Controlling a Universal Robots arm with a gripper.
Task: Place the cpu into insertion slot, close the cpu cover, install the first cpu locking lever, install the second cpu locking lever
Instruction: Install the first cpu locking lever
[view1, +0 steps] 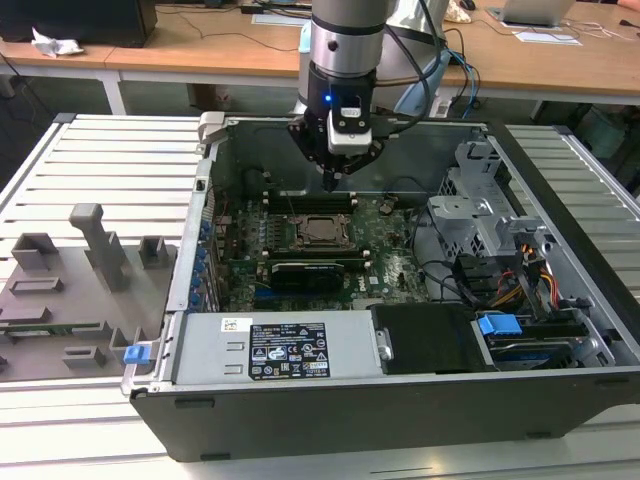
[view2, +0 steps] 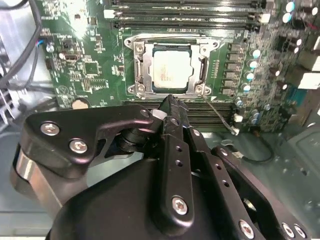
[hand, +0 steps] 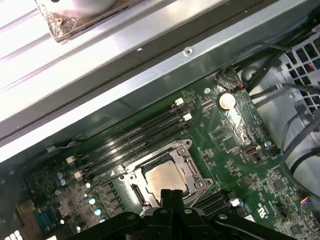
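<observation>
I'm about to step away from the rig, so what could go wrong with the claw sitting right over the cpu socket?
The claw hangs shut over the cpu, whose metal top lies bare inside the cpu cover; a straight drop could dent or scratch it. Memory slots flank the socket closely, so a sideways slip might strike them.

The pale silvery square cpu (hand: 161, 176) lies on the green circuit board (hand: 235, 135), framed by the thin silvery metal cpu cover (hand: 192, 169); the black end effector (hand: 172, 194), fingertips together, overlaps its edge.
</observation>
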